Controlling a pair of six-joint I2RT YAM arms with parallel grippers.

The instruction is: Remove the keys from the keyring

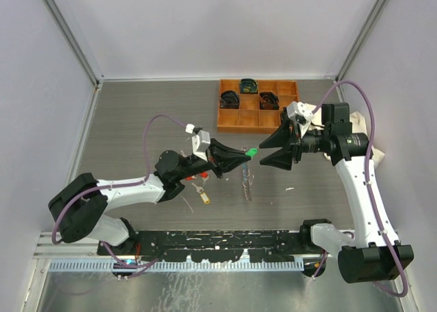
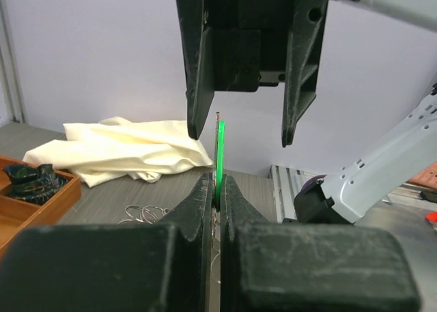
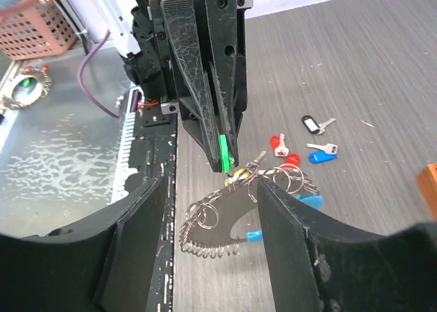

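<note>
While L jaws pinch green-tagged key [image 1: 252,151], R jaws gape just opposite.

Table [image 1: 136,114]: grey wood-grain top. Orange tray [image 1: 240,119] stands toward the far edge and is taken as reference. Behind the tray is a plain white back wall [image 1: 218,25]. To either side of the tray are matching white side panels [image 1: 34,107], joined by aluminium corner posts [image 1: 72,35]. Right of the tray lies a crumpled cream cloth [image 2: 130,148]. Well nearer than the tray, a ribbed metal rail [image 1: 177,265] edges the table. Lighting is even and diffuse.
</note>
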